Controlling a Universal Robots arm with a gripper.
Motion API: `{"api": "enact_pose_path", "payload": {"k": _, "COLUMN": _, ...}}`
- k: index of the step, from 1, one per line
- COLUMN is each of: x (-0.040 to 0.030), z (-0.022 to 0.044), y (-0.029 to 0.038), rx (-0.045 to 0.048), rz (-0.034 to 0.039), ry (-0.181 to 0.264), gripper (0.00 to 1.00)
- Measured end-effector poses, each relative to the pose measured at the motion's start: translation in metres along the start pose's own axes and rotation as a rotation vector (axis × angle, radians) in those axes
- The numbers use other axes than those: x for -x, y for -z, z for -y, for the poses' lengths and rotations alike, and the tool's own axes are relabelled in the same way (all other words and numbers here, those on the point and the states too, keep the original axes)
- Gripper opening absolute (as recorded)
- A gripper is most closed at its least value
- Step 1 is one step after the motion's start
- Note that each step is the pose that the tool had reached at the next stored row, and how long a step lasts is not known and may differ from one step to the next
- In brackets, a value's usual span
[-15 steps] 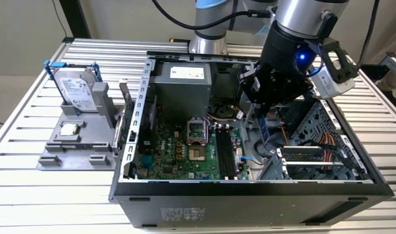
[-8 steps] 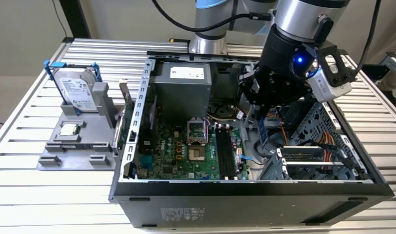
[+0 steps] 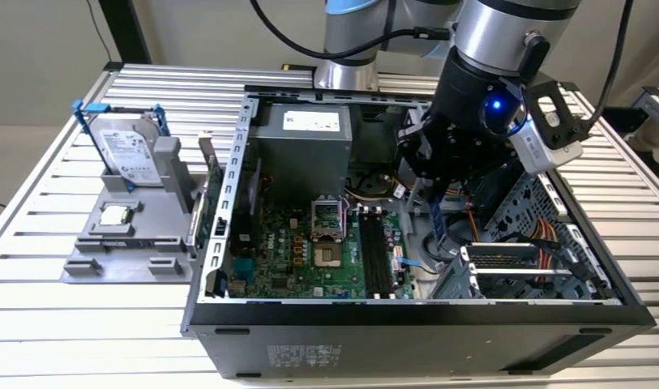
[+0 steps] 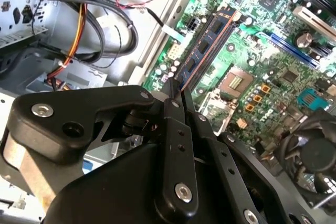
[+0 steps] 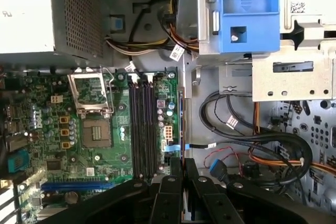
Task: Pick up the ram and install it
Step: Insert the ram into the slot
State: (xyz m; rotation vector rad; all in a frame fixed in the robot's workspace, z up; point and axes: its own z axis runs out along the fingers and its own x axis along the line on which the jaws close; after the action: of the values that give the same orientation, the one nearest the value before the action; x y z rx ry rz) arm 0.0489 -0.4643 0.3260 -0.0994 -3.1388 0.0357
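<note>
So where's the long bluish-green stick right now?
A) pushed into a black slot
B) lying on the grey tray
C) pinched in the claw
C: the ram sticks out from the shut claw, held over the motherboard, and the black slots are bare.

The matt black gripper (image 4: pixel 176 90), studded with shiny steel screws, clamps the thin bluish-green circuit-board ram (image 4: pixel 207 43) with its dull dark chips. The green motherboard (image 5: pixel 121 145) looks lacquered. The dark sheet-metal computer case (image 3: pixel 416 344) is matt. At its nine o'clock, a matt grey plastic stand (image 3: pixel 124 243) rests on the ribbed, satin aluminium table (image 3: pixel 92 340).
</note>
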Motion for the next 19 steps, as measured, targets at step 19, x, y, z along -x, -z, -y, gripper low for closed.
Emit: {"api": "enact_pose_path", "payload": {"k": 19, "x": -0.0065, "z": 0.0022, "y": -0.0053, "rx": 0.0006, "rz": 0.0011, "ry": 0.008, "gripper": 0.0}}
